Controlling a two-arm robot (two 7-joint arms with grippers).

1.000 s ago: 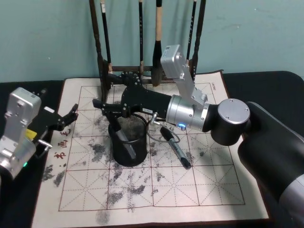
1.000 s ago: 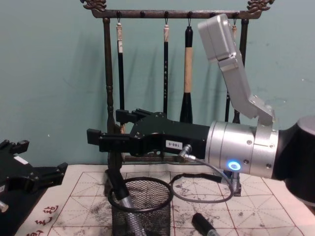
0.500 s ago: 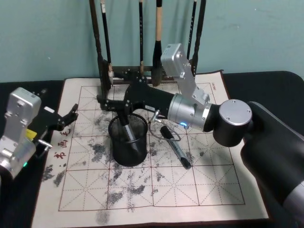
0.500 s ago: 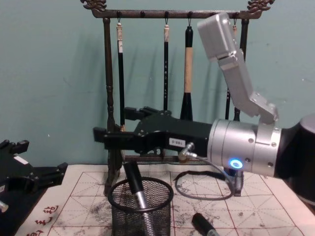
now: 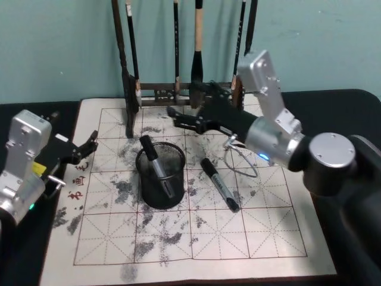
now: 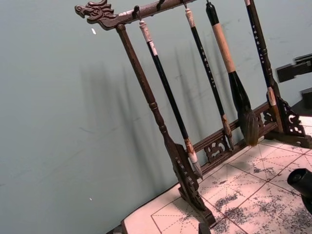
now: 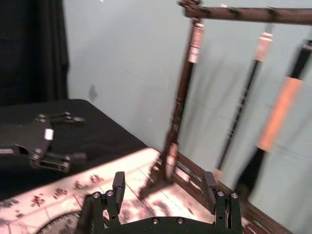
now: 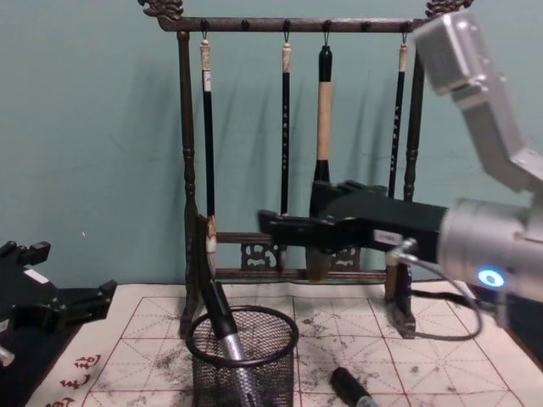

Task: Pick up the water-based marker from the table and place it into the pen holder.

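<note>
The pen holder [image 5: 159, 179] [image 8: 242, 349], a black mesh cup, stands on the cream mat of the table [image 5: 262, 238]. A black and silver water-based marker [image 5: 156, 167] [image 8: 222, 326] leans inside it, with its black cap above the rim. A second marker [image 5: 219, 185] [image 8: 350, 387] lies flat on the mat just right of the cup. My right gripper [image 5: 178, 117] [image 8: 273, 225] [image 7: 165, 192] hovers open and empty, behind and to the right of the cup, near the brush rack. My left gripper [image 5: 89, 145] [image 8: 59, 307] rests open at the mat's left edge.
A tall dark wooden brush rack [image 5: 178, 89] [image 8: 288, 25] [image 6: 161, 131] with several hanging brushes stands at the back of the mat. A loop of grey cable [image 5: 241, 161] hangs under my right wrist. The mat's front quarter holds only grey ink smudges.
My right gripper has pulled away from above the pen holder, up and to the right toward the rack. The marker stays leaning in the cup. The left arm has not moved.
</note>
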